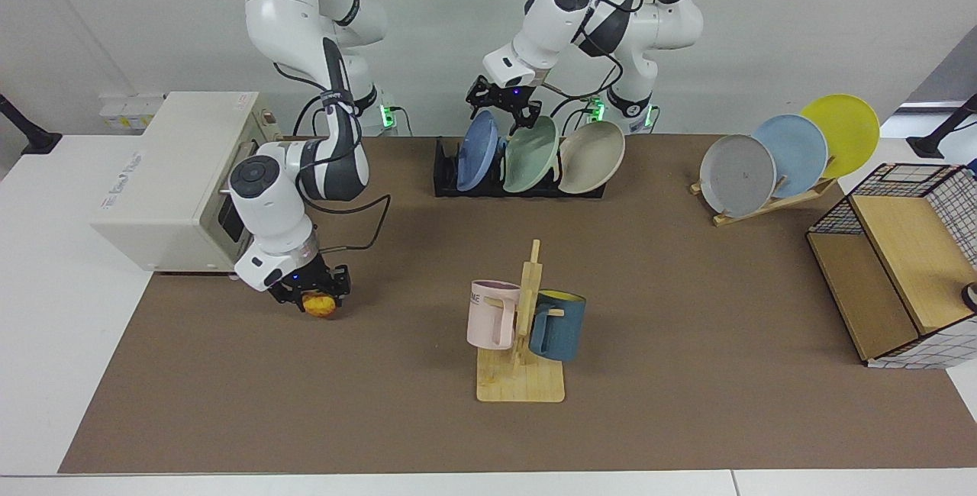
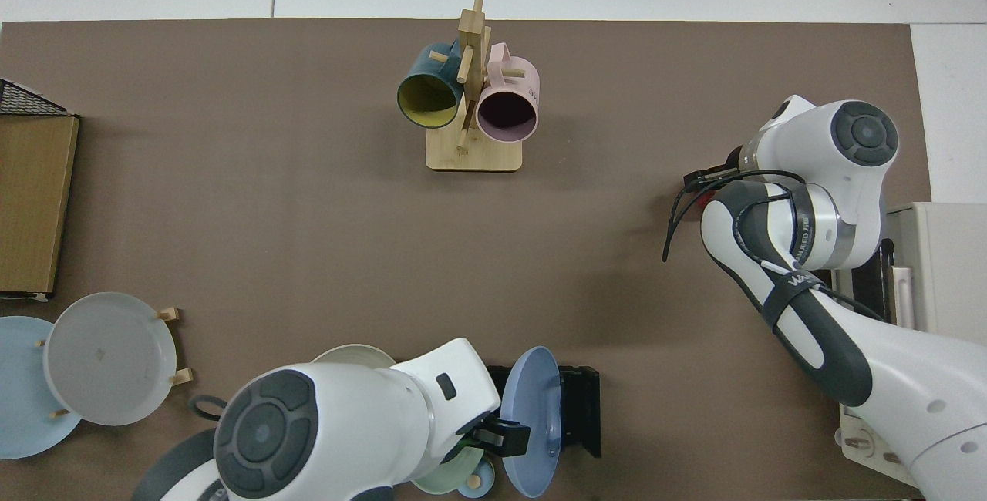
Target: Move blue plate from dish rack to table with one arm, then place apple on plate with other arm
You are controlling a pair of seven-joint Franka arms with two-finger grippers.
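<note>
Plates crowd the dish rack [image 1: 519, 175] at the table's [image 1: 687, 374] back edge: three of them, the blue plate [image 1: 477, 150] at the end nearest the oven, then a green plate [image 1: 530, 155] and a beige plate [image 1: 591, 146], all on edge in the slots. The left gripper [image 1: 502, 104] hangs just above the blue plate's top rim, fingers spread wide, the green plate close beside it. In the top view its white wrist covers most of the green and beige plates. A wooden plate rack [image 1: 771, 202] toward the basket side holds three more plates: grey, pale blue, yellow. Two mugs, pink and dark teal, hang on a wooden mug stand [image 1: 523, 343] mid-table. The right gripper [image 1: 314, 294] sits low in front of the oven [image 1: 172, 175], fingers closed around the apple [image 1: 320, 304] near the table surface.
</note>
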